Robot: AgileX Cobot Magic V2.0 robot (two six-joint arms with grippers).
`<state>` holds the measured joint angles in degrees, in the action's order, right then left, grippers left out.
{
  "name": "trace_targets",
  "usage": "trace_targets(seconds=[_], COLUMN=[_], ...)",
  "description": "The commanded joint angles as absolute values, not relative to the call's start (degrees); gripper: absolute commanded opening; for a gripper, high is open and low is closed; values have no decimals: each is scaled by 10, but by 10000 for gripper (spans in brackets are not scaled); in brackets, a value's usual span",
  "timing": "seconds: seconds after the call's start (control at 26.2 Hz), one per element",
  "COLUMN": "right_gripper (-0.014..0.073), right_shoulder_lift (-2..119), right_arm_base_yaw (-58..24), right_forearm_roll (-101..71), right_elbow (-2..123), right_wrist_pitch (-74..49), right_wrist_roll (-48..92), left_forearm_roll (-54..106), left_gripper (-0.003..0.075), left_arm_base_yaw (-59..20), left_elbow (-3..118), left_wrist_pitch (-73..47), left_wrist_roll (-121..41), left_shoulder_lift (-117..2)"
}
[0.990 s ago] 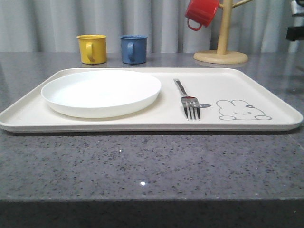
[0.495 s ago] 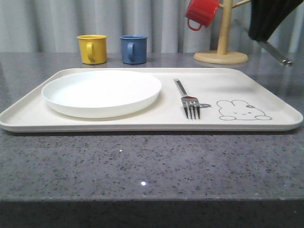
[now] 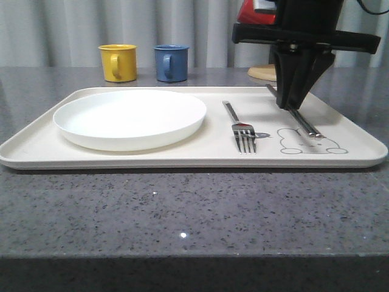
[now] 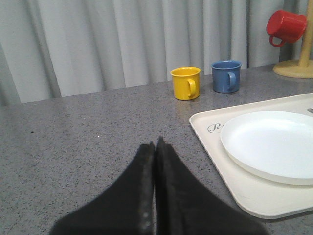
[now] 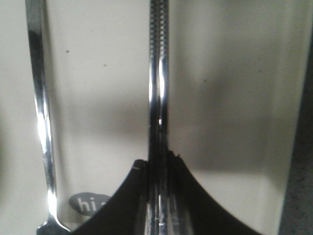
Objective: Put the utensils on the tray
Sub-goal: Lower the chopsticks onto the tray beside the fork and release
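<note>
The cream tray lies across the counter with a round white plate on its left half and a silver fork near the middle. My right gripper hangs over the tray's right part, shut on the metal chopsticks, whose low end reaches the rabbit drawing. In the right wrist view the chopsticks run out from between the fingers, with the fork handle beside them. My left gripper is shut and holds nothing, above bare counter to the left of the tray.
A yellow mug and a blue mug stand behind the tray. A red mug hangs on the wooden mug tree, whose base sits at the back right. Grey counter runs in front of the tray.
My right gripper has come in from the right over the tray's right part, bringing the chopsticks with it. Plate, fork and mugs have not moved.
</note>
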<state>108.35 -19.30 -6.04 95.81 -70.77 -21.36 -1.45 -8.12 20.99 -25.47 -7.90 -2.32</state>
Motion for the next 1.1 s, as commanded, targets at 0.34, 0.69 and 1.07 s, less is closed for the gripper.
trace_targets(seconds=[0.34, 0.69, 1.07], right_gripper=[82, 344, 383], right_shoulder_lift=[1082, 1075, 1010], right_arm_base_yaw=[-193, -193, -133], right_forearm_roll=[-73, -63, 12], right_elbow=[975, 986, 1035], right_wrist_pitch=[-694, -702, -749], right_wrist_roll=[-214, -214, -158], left_forearm_roll=[-10, -10, -10], left_gripper=[-18, -18, -18], left_arm_base_yaw=[-82, -82, -82], left_elbow=[224, 224, 224], left_wrist_pitch=[-210, -210, -210], left_wrist_roll=[-73, -73, -73], left_shoulder_lift=[-30, -30, -30])
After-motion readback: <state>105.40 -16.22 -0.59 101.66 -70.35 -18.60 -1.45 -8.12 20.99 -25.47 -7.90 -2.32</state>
